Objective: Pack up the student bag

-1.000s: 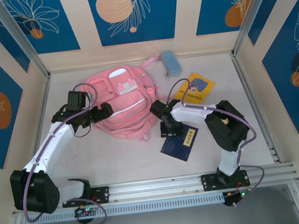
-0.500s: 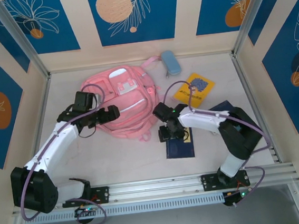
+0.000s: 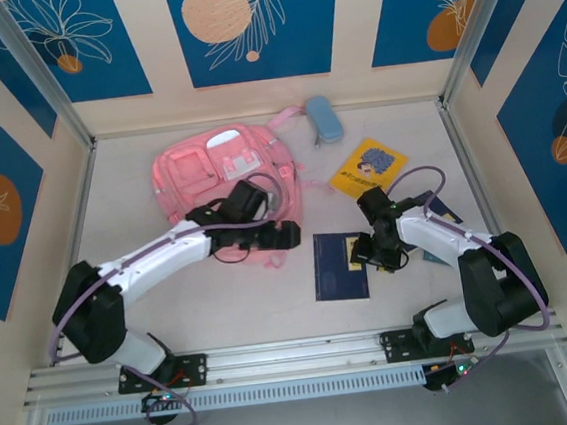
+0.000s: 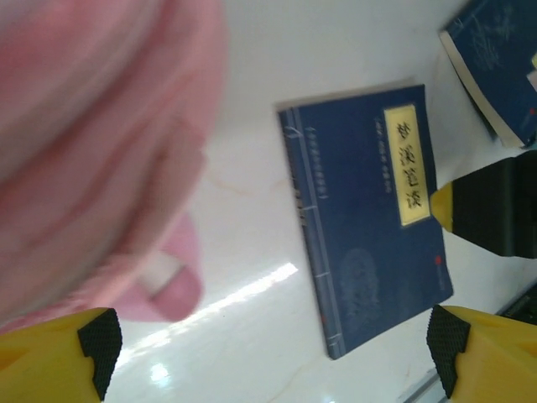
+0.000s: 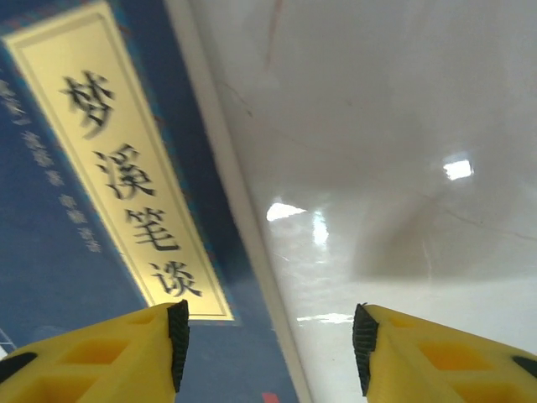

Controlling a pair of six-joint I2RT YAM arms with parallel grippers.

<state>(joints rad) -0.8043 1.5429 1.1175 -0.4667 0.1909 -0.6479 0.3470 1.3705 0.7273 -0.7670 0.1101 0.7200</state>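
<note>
The student bag, a big pink backpack, lies at the back left of the table; its blurred pink fabric takes up the left of the left wrist view. A dark blue book with a yellow title label lies flat in front of it. My left gripper hovers open by the bag's front corner, with bare table between its fingers. My right gripper is open and straddles the right edge of the book, one finger over the cover, the other over the table.
A yellow book and a light-blue pencil case lie at the back right. A second blue book lies partly under my right arm. Metal frame posts and walls ring the table.
My left arm has swung right along the bag's front toward the blue book. My right gripper has moved right, from the book's left side to its right edge, and the book now lies straight.
</note>
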